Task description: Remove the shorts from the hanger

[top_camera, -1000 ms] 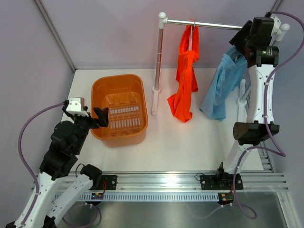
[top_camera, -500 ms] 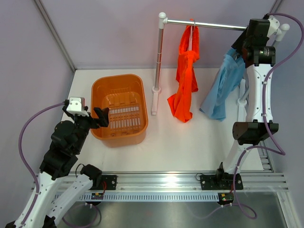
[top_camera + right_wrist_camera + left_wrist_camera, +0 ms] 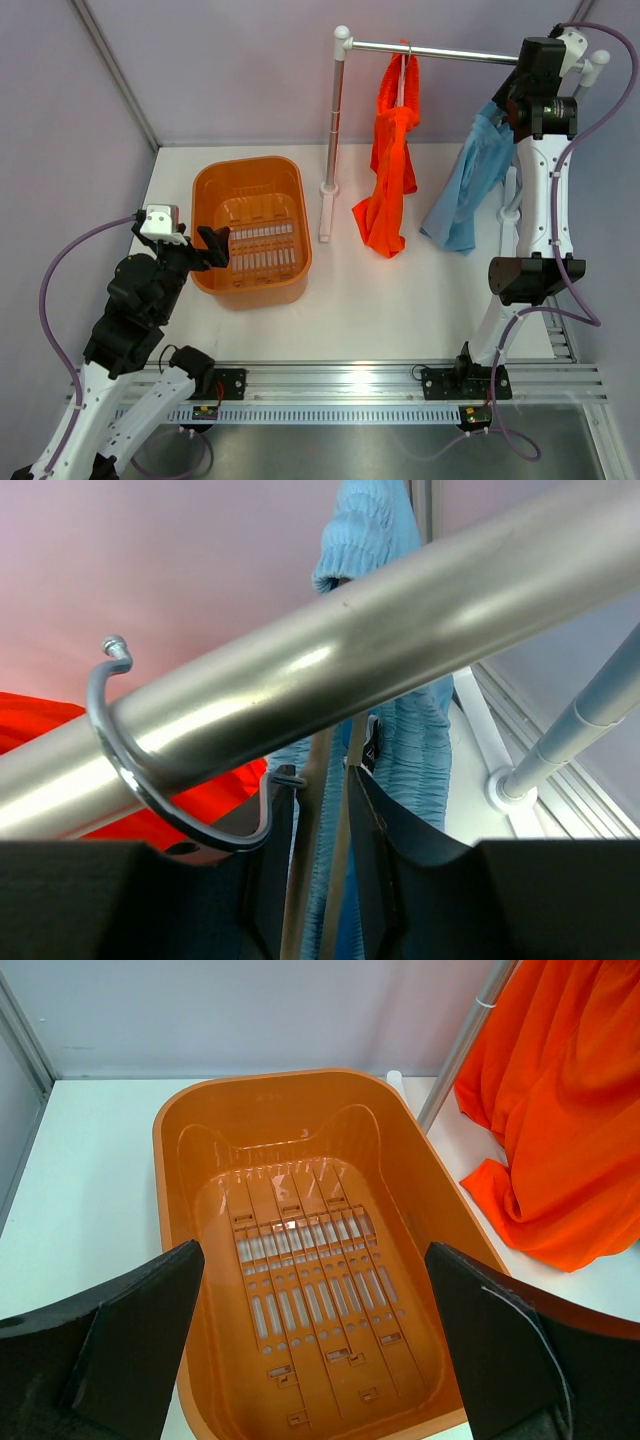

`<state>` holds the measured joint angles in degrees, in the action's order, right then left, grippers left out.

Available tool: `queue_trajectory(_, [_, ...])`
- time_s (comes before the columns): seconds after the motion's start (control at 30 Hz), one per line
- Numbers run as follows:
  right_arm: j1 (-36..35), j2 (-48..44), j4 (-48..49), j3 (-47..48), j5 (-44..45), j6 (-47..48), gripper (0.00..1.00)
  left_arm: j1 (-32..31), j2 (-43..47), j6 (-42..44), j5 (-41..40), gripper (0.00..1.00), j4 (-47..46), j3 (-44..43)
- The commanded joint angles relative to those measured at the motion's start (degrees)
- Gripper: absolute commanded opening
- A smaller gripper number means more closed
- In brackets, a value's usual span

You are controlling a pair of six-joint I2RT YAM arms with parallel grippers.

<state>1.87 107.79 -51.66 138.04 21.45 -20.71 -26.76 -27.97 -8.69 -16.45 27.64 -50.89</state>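
**Top external.** The right gripper (image 3: 505, 103) is up at the far right end of the rail (image 3: 430, 50). Its jaw state can't be read from here.
- The blue shorts (image 3: 468, 190) hang directly beneath it, bunched at the top and spreading wider lower down.
- Their long axis runs top to bottom, with the waistband end up by the gripper and the leg hems down toward the table (image 3: 400, 300). I cannot tell whether the hems touch it.
- The orange shorts (image 3: 392, 170) hang from the same rail, to that gripper's left and apart from the blue pair, pointing the same way.
- The left gripper (image 3: 216, 247) is high above the rim of the basket (image 3: 200, 195), well apart from both pairs.

**Left wrist.** The left gripper's fingers are spread wide with nothing between them, and the basket is directly ahead and below. The orange shorts are ahead to the right, their lower end folded in loose creases.

**Right wrist.** The right gripper's jaws are drawn in to a narrow slit on the neck of the hanger (image 3: 125, 765), whose hook rides over the rail just above the fingers. The blue pair's gathered elastic waistband sits just beyond the fingers.

**Handling (judgement).**
- Both pairs look light and limp, with no stiffness of their own.
- They should sag from whatever point is held and swing with any move.
- They look neither fragile nor slippery.
- The gathered waistband is the thickest part and the surest place to take hold.
- With the hanger held, the cloth should come off by pulling downward, along its long axis.
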Motion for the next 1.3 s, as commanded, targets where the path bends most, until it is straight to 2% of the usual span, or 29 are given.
queue_trajectory(0.0, [-0.6, 0.3, 3.3, 1.6, 1.7, 1.5, 0.35, 0.1, -0.1, -0.5, 1.0, 0.99, -3.0, -0.6])
queue_trajectory(0.33, [-1.3, 2.3, 2.8, 3.0, 1.1, 1.8, 0.26, 0.1, -0.1, -0.5, 0.9, 0.99, -3.1, -0.6])
queue_trajectory(0.5, [-1.6, 3.0, 1.1, 5.0, 1.6, 2.3, 0.0, 0.0, 0.2, -0.5, 0.8, 0.99, -3.0, -0.6])
queue_trajectory(0.73, [-3.2, 0.5, 0.6, 5.6, -0.2, 3.6, 0.0, 0.1, 0.1, -0.5, 0.8, 0.99, -3.1, -0.6])
queue_trajectory(0.97, [-3.5, -2.4, -3.5, 6.4, -9.0, 3.5, 0.0, 0.1, 0.2, -0.5, 0.8, 0.99, -3.1, -0.6])
queue_trajectory(1.27, [-4.1, -9.3, -3.3, -0.5, -12.4, 4.0, 0.0, 0.1, 0.1, -0.5, 0.6, 0.99, -3.1, -0.6])
